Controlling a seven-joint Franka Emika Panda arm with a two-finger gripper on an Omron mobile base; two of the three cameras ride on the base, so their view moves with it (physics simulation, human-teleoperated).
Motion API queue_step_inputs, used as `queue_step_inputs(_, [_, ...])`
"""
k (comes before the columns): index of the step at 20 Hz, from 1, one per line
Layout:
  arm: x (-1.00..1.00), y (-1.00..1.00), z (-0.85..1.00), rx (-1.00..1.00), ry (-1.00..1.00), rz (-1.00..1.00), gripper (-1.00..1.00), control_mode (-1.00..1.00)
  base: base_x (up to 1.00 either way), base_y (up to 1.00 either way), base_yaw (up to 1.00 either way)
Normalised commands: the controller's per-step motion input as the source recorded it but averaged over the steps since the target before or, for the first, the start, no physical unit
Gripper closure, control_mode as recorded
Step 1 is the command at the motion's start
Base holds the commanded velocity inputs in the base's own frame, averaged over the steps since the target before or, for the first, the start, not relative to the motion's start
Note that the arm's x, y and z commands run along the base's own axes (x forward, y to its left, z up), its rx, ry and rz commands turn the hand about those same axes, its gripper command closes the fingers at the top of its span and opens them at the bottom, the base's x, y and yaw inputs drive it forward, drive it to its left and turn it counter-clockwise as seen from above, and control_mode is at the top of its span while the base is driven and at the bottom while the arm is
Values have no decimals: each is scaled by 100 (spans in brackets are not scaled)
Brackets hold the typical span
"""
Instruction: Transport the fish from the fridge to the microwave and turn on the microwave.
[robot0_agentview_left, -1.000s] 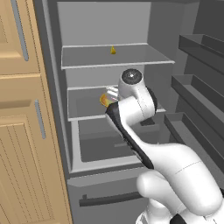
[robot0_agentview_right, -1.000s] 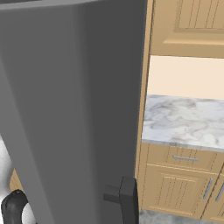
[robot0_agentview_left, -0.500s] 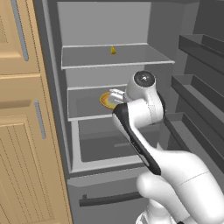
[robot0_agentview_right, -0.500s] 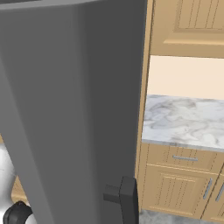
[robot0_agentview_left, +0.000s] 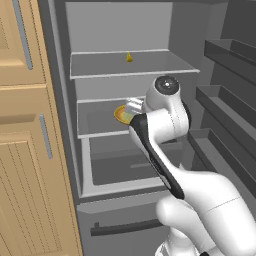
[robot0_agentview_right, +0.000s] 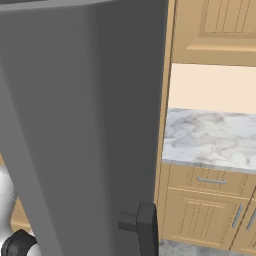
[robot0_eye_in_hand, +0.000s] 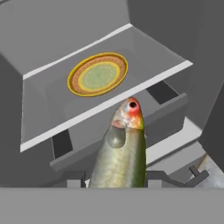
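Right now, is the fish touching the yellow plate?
Apart. In the hand view the fish sits close before the camera, while the plate lies back on the fridge shelf.

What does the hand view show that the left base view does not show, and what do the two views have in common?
Hand view alone: the fish up close, its red-eyed head pointing away from the camera, held in the gripper in front of the shelf.

Left base view alone: the small yellow item on the upper shelf, the wooden cabinet doors to the left, and the white arm reaching into the fridge.

Both: the round yellow-rimmed plate on the middle shelf, bare, and the grey drawer below it.
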Motion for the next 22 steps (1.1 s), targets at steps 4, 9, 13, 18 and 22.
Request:
queue_step_inputs(4, [-4, 0, 13, -4, 0, 0, 100, -100, 0, 0, 0])
queue_step_inputs(9, [-12, -1, 16, -2, 0, 0, 100, -100, 0, 0, 0])
queue_step_inputs(13, [-23, -2, 18, -1, 0, 0, 100, -100, 0, 0, 0])
queue_step_inputs(18, [-26, -2, 18, 0, 0, 0, 100, -100, 0, 0, 0])
queue_step_inputs(22, [-20, -5, 8, 0, 0, 0, 100, -100, 0, 0, 0])
